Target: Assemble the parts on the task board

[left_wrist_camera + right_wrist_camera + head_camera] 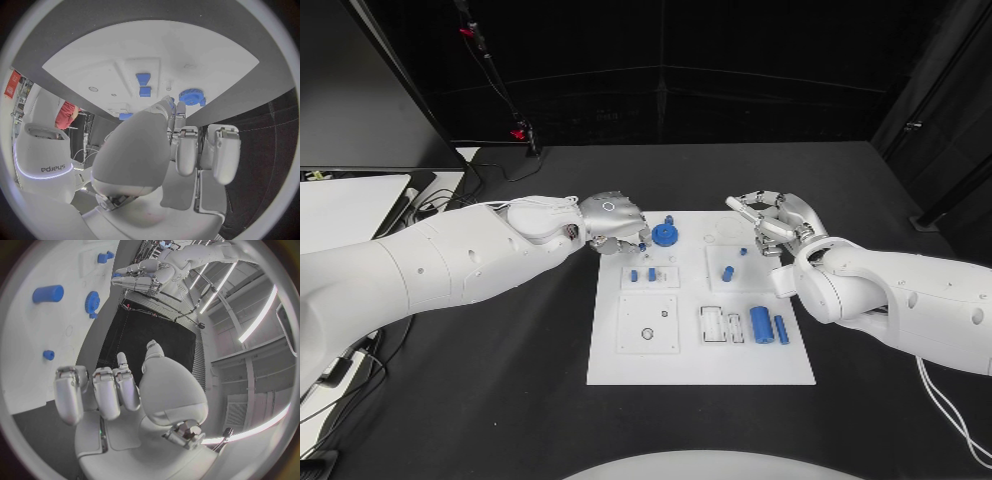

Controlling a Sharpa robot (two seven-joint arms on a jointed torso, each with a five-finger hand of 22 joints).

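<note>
You are looking at one white board [700,360] lying mid-frame on the black surface [488,400], carrying one blue gear [666,236] and about seven smaller blue pieces. The left hand [607,217] is hovering beside the gear, the right hand [773,216] at the board's upper right, both with fingers curled, the left holding a small blue piece, the right holding nothing.

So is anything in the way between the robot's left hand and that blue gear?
Nothing visible. The left hand sits at the board's far left corner, right beside the blue gear, with only bare white board between them.
</note>
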